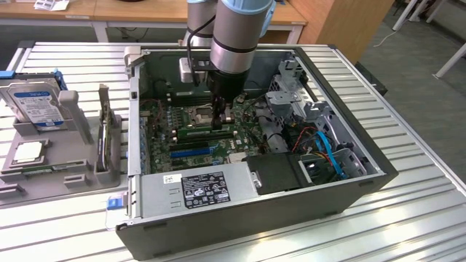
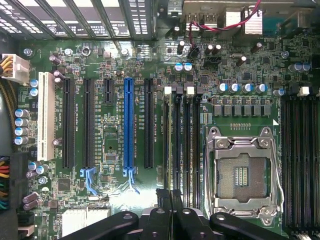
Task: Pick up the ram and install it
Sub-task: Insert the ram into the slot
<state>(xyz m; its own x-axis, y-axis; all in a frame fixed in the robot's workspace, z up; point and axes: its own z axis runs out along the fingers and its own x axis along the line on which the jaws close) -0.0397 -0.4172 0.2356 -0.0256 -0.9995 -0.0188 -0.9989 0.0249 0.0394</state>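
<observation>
Gripper [image 1: 218, 124] closed on the ram [image 1: 200, 131] inside the open computer case [image 1: 255, 218].

In the exterior view the fingers reach down beside the empty processor socket [image 1: 198, 113] and pinch the upper edge of the green stick. The stick stands on edge, lengthwise over the black memory slots [image 1: 195, 143]. In the wrist view the fingertips [image 2: 164, 196] sit closed on the stick at the near end of the memory slots [image 2: 186, 145], next to the socket [image 2: 242, 172].

light: bright, even | glare: slatted table [image 1: 58, 229] | shadow: inside case [image 1: 255, 224]
</observation>
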